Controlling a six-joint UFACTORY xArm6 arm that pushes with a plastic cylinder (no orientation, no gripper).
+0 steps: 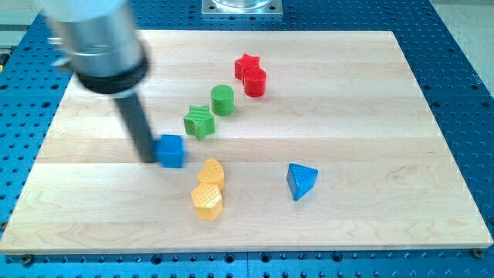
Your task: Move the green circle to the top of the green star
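green circle (222,100) just beside green star (199,122), my tip (149,159) touching blue cube (171,150)

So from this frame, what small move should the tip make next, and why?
Probably lift away from the blue cube and circle toward the green circle. My tip sits against the cube's left side, while the circle lies up-right of the green star, nearly touching it.

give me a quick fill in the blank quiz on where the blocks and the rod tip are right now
1. My tip rests against the view's left side of the ____ cube.
2. The green circle sits to the upper right of the green ____.
3. The red star touches the red ____.
4. The blue triangle lies toward the view's ____ of the yellow blocks.

Missing words: blue; star; circle; right
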